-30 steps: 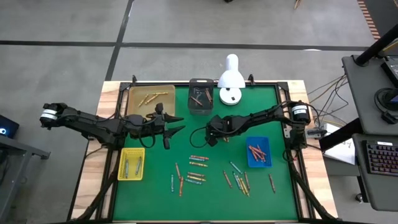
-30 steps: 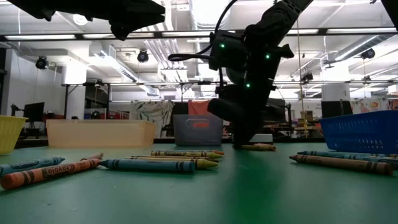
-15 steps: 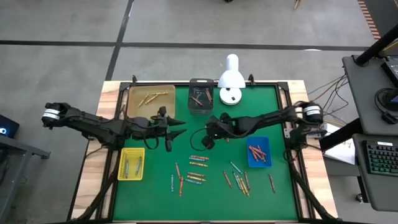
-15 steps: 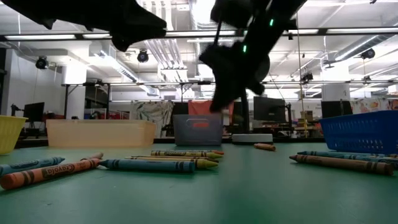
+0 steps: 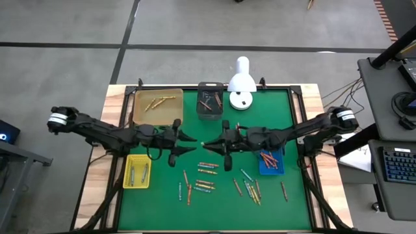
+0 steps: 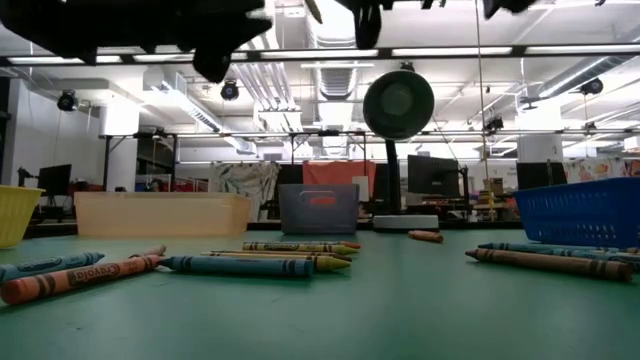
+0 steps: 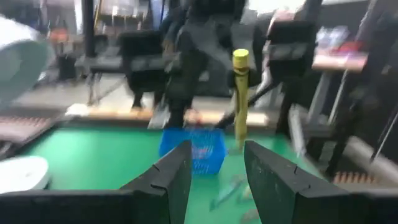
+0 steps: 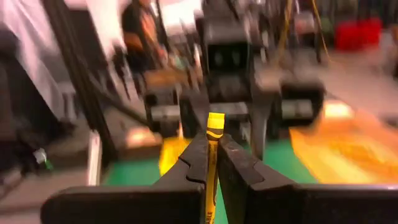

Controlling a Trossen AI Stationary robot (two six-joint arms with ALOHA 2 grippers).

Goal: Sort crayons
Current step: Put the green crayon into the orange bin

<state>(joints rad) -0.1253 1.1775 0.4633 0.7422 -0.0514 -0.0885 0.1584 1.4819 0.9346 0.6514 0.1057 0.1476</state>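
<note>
R gripper [image 8: 210, 163] clenched on a yellow crayon [image 8: 214, 134] above mat centre, long axis upright – L gripper [image 7: 214, 163] faces it, fingers spread, crayon dead ahead at 3 o'clock. Yellow tray [image 5: 137, 170] sits nearer L arm – handover looks likely.

We are reading little here. In the low view, the orange crayon [image 6: 75, 278] lying nearest the camera on the worktop is showing dark wrapper lettering that looks like "Crayola", though we cannot be sure. The blue crayon [image 6: 245, 265] beside it is carrying print too small to make out.
</note>
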